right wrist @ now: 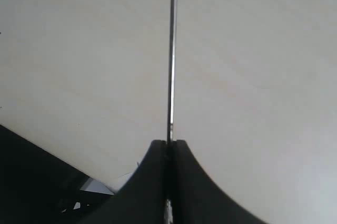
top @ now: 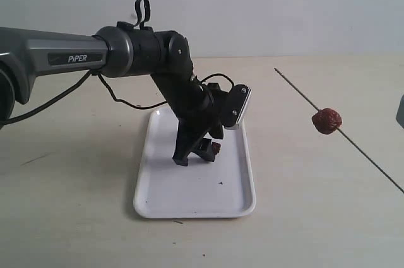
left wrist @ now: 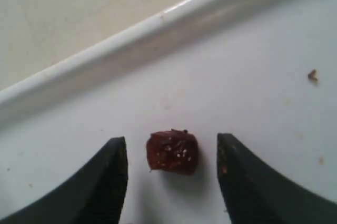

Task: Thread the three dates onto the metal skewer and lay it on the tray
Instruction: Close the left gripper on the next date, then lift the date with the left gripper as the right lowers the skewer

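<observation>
A white tray (top: 189, 198) lies on the pale table. One dark red-brown date (top: 216, 148) rests on it near its far right side. My left gripper (top: 194, 157) points down over the tray and is open. In the left wrist view that date (left wrist: 172, 153) sits between the black fingers (left wrist: 113, 176) of the left gripper (left wrist: 171, 140), touching neither. At the right, the thin metal skewer (top: 297, 88) slants in the air with a second date (top: 326, 120) threaded on it. My right gripper (right wrist: 168, 144) is shut on the skewer (right wrist: 171, 50). A third date is out of view.
Small dark crumbs (top: 220, 183) lie on the tray, one crumb (left wrist: 313, 75) showing in the left wrist view. The tray's raised rim (left wrist: 158, 29) runs just beyond the date. A black cable (top: 126, 101) loops behind the left arm. A grey object (top: 400, 111) shows at the right edge.
</observation>
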Controlling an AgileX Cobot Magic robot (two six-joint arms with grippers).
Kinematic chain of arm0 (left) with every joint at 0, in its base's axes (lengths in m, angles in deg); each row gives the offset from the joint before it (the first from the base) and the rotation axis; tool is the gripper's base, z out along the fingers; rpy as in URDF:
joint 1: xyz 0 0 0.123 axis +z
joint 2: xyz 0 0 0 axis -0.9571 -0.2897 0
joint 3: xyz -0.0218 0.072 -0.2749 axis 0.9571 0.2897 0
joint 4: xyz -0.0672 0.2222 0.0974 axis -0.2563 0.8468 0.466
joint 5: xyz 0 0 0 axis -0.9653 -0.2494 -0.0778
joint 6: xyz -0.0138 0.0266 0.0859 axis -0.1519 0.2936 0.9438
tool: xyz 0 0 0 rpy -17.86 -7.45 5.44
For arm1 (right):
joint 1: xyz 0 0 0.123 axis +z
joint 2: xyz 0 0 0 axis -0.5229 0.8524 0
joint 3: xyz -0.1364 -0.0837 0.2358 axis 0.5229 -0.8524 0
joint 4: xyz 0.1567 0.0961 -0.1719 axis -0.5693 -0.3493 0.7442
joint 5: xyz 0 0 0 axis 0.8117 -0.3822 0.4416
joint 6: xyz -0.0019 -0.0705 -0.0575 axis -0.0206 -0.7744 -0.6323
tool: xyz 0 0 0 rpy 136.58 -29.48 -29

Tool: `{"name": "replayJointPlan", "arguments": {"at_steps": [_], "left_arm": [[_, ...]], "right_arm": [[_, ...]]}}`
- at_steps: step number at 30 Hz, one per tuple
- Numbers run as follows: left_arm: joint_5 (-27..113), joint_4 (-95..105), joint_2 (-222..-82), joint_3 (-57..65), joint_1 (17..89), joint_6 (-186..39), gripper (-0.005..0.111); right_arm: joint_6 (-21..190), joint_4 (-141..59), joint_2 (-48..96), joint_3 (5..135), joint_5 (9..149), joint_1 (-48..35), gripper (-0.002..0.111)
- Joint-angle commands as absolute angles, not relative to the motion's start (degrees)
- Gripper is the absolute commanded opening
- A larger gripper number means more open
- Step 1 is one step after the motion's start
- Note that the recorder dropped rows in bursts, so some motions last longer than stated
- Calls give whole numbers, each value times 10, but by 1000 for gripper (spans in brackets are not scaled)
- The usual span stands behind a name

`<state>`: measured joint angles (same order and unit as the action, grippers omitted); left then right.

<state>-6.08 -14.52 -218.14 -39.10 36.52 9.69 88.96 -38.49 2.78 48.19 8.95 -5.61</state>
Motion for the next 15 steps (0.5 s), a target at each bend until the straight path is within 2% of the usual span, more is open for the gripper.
{"name": "replayJointPlan", "arguments": {"at_steps": [1, 5, 15], "left_arm": [[-59, -135, -2195, -389, 362, 91, 48], [-59, -135, -2195, -389, 362, 91, 33], [-59, -157, -2181, -396, 362, 91, 33]], "right_arm": [[883, -381, 26, 479, 92, -55, 0], [883, -381, 26, 479, 92, -55, 0], [884, -381, 26, 479, 92, -55, 0]]}}
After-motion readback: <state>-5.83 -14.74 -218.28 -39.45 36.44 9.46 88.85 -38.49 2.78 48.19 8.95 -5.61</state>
